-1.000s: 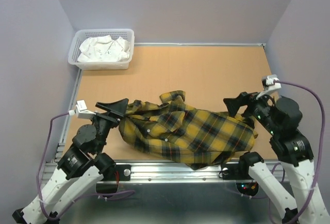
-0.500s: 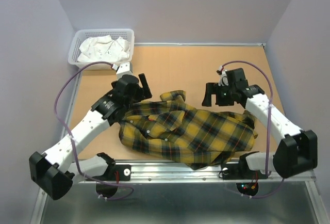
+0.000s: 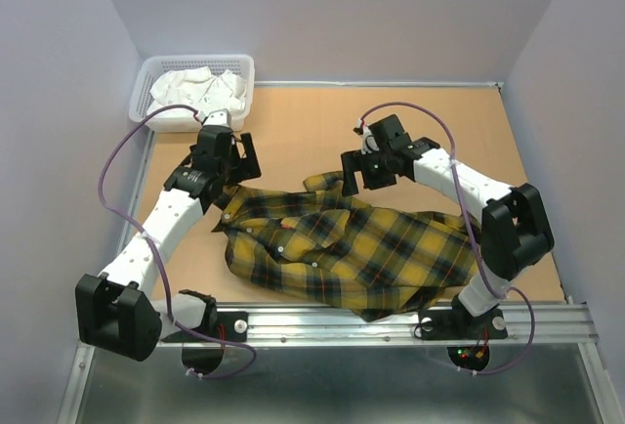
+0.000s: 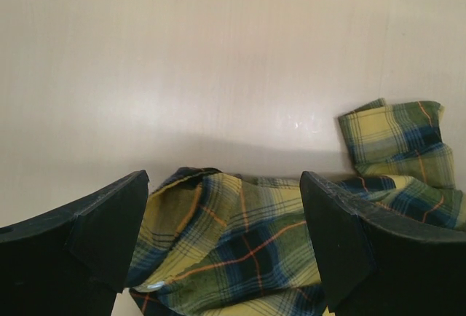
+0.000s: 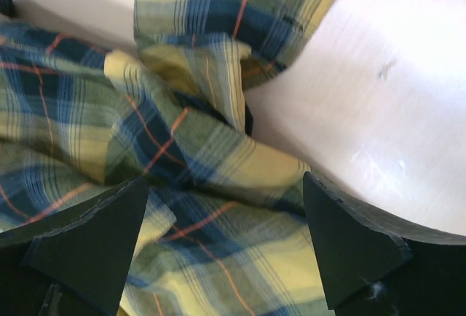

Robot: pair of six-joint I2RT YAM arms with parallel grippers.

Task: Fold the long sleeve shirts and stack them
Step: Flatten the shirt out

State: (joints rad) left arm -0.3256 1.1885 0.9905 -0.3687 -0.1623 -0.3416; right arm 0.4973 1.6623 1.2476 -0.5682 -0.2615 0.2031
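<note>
At the near edge of the table (image 3: 410, 131), the two arm bases now stand bare. A second ago both grippers were raised higher, one at each end of the shirt (image 3: 361, 248). Since then they have come down over its far side, the right one moving in toward the middle.

The shirt, a yellow and dark plaid, lies where it lay before. It is rumpled in a heap across the near middle of the table, front up, and no sleeve is laid out straight. Its outline has not shifted, so neither arm has pulled on it.

Just past the heap, the left gripper (image 3: 237, 162) hangs over the shirt's far left corner. Its jaws are wide apart with nothing between them, and its wrist view shows cloth below and bare table beyond. The right gripper (image 3: 361, 175) hovers beside the upturned flap (image 5: 233, 10) at the shirt's far edge. Its jaws are also apart and closed on nothing.

At the far left corner sits the white basket (image 3: 156, 116) with pale cloth (image 3: 195, 92) in it.

Folding has not begun. The reach looks like a setup for pinching the far edge at two points, probably to drag the shirt flat first.
</note>
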